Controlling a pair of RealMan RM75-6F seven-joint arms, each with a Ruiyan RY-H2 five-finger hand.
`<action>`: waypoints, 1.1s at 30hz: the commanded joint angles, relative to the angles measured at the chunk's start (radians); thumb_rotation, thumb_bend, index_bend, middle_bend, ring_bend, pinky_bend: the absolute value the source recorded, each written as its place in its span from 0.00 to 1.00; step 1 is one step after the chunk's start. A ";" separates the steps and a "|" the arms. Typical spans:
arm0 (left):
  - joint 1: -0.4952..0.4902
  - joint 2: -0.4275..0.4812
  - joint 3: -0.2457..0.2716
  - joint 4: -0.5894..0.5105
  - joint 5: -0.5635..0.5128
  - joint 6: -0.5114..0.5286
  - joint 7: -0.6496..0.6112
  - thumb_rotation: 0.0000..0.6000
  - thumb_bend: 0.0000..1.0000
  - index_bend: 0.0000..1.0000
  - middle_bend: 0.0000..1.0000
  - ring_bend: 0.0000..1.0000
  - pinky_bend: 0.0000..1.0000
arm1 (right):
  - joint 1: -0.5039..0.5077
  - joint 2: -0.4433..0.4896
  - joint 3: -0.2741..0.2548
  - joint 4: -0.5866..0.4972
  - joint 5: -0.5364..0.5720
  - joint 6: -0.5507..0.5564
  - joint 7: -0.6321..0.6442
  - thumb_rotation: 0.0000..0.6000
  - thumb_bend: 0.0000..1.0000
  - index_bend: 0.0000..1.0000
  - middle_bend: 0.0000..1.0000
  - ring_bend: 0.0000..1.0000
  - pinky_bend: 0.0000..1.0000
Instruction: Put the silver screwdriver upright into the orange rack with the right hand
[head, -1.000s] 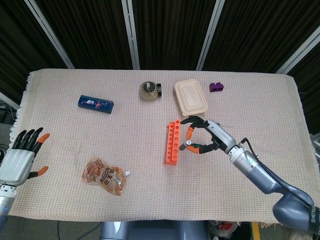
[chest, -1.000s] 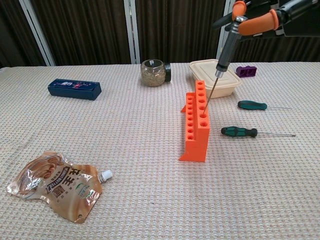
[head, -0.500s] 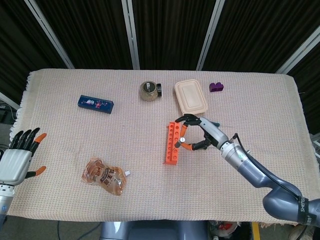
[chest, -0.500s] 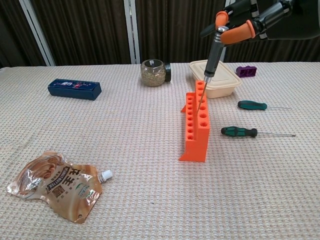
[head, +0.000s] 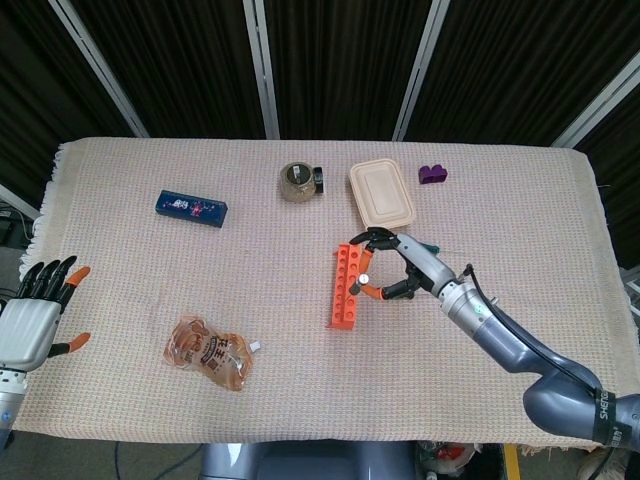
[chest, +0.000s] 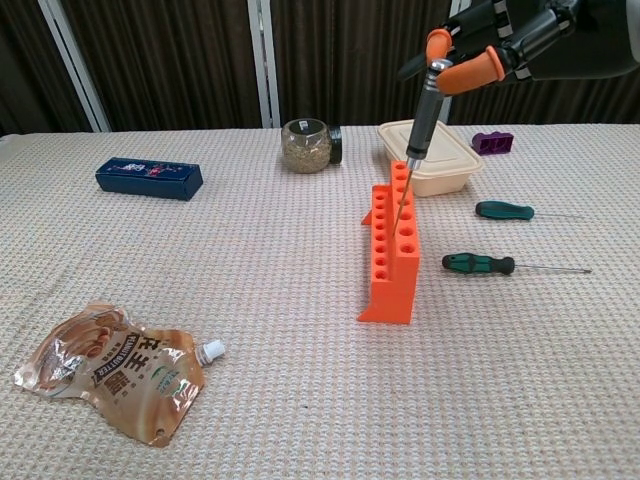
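The orange rack (chest: 393, 250) (head: 346, 284) stands near the table's middle, its rows of holes facing up. My right hand (chest: 495, 45) (head: 395, 268) pinches the top of the silver screwdriver (chest: 422, 115) (head: 364, 280) and holds it nearly upright over the rack. The thin shaft points down, with its tip left of the holes in the rack's taller right row. My left hand (head: 36, 310) hangs open off the table's left edge, holding nothing.
Two green-handled screwdrivers (chest: 483, 263) (chest: 503, 210) lie right of the rack. A beige lidded box (chest: 432, 160), a glass jar (chest: 307, 146) and a purple block (chest: 492, 141) sit behind it. A blue box (chest: 148, 178) and a snack pouch (chest: 118, 370) lie to the left.
My right hand shifted the silver screwdriver slightly left over the rack, and the tip now sits left of the taller row's holes. The left hand dropped slightly.
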 joint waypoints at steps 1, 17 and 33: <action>-0.001 0.000 -0.001 -0.001 -0.001 0.000 0.002 1.00 0.13 0.11 0.00 0.00 0.00 | 0.000 0.011 0.005 -0.005 0.008 -0.001 -0.008 1.00 0.33 0.64 0.20 0.00 0.00; 0.001 0.009 -0.003 -0.023 0.001 0.008 0.015 1.00 0.13 0.11 0.00 0.00 0.00 | -0.006 0.051 0.026 -0.023 0.017 -0.023 -0.008 1.00 0.33 0.64 0.20 0.00 0.00; 0.003 0.013 -0.001 -0.029 -0.001 0.007 0.016 1.00 0.13 0.11 0.00 0.00 0.00 | -0.011 0.047 0.027 -0.022 0.000 -0.050 -0.001 1.00 0.33 0.64 0.20 0.00 0.00</action>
